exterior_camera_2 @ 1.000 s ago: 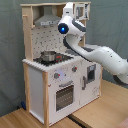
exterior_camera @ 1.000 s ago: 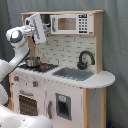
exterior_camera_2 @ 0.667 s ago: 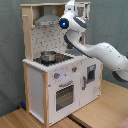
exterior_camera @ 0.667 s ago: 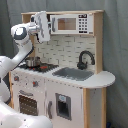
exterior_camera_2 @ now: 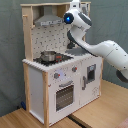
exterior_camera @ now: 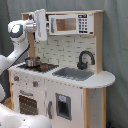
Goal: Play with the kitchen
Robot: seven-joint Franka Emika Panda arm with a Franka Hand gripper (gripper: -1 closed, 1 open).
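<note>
The kitchen (exterior_camera: 65, 50) is a tall toy unit of white panels and light wood, seen in both exterior views (exterior_camera_2: 35, 75). It has a black faucet (exterior_camera: 85, 59), a grey sink (exterior_camera: 75, 74), a stove with a small metal pot (exterior_camera: 32, 62) (exterior_camera_2: 48, 56), an oven door (exterior_camera: 30, 104) (exterior_camera_2: 64, 96) and an upper microwave cabinet (exterior_camera: 67, 24). My gripper (exterior_camera: 33, 25) is up at the microwave cabinet (exterior_camera: 40, 25) (exterior_camera_2: 47, 19), right beside its left edge in the first exterior view. The wrist with its blue light (exterior_camera_2: 67, 18) hangs above the stove.
My white arm (exterior_camera_2: 107, 50) stretches across the sink side in the second exterior view. The kitchen stands on a wooden surface (exterior_camera_2: 100, 112). A grey curtain (exterior_camera: 115, 40) hangs behind it. Part of the robot's white body (exterior_camera: 20, 120) fills the first exterior view's lower left.
The arm has moved only a little and is still up high. The pot has not moved, but the microwave door has come slightly open.
</note>
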